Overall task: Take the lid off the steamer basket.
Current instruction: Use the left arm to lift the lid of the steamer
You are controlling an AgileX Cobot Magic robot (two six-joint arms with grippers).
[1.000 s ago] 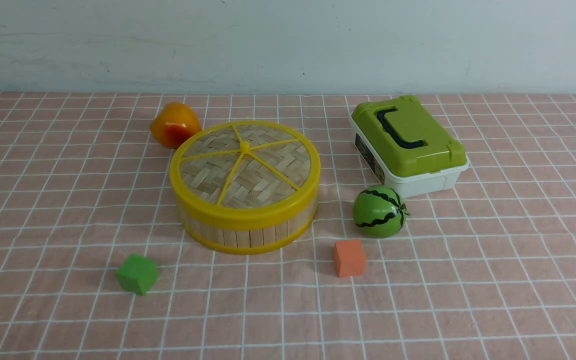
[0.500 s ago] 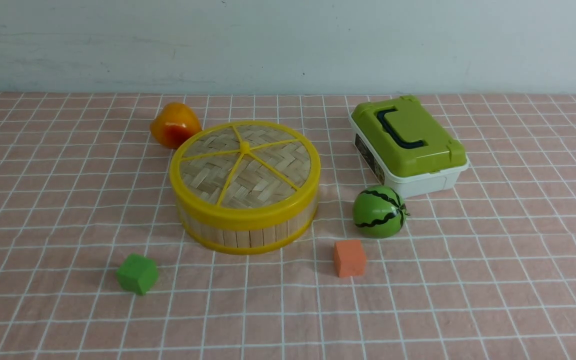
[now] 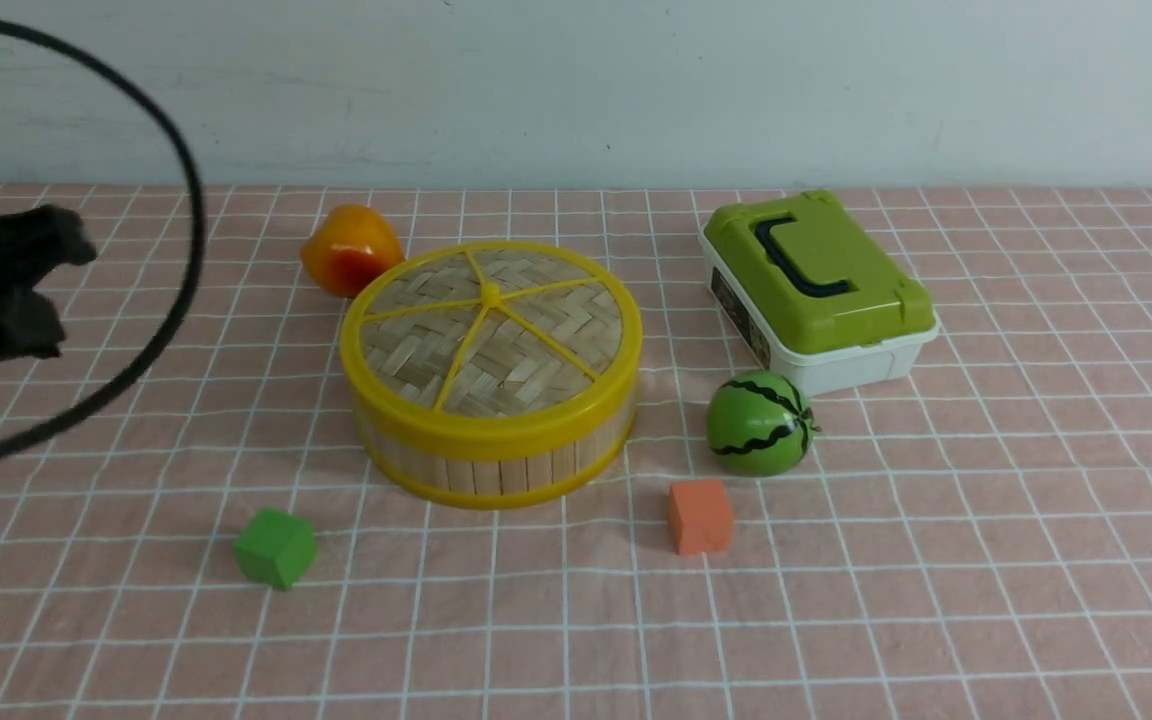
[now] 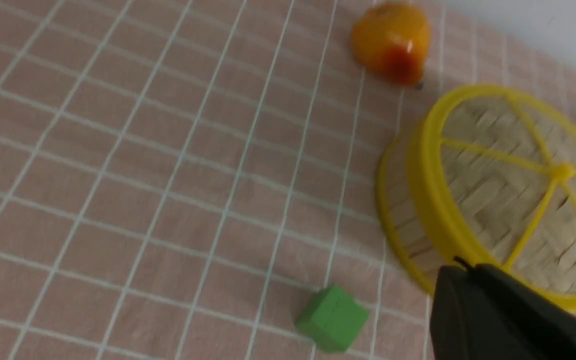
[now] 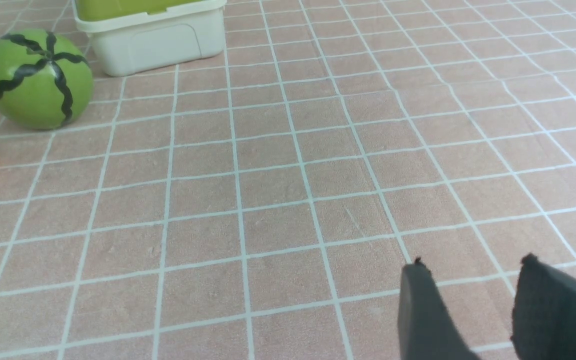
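Note:
The steamer basket [image 3: 496,465], with pale slat walls and yellow rims, stands mid-table. The lid [image 3: 491,330], woven bamboo with yellow spokes and a centre knob, sits closed on it. Both also show in the left wrist view: the basket [image 4: 400,220] and the lid [image 4: 513,200]. My left gripper [image 3: 66,295] hangs in the air at the far left, well apart from the basket. In the left wrist view its dark fingers [image 4: 468,267] lie pressed together and hold nothing. My right gripper [image 5: 473,262] is open and empty over bare cloth, and out of the front view.
An orange-yellow fruit [image 3: 349,250] lies behind the basket on its left. A green cube [image 3: 275,547] and an orange cube [image 3: 699,516] lie in front. A toy watermelon [image 3: 758,423] and a white box with a green lid [image 3: 816,285] stand to the right. A black cable [image 3: 181,190] loops at left.
My left gripper and its black cable have come into the front view from the left edge. The basket, lid and other objects have not moved.

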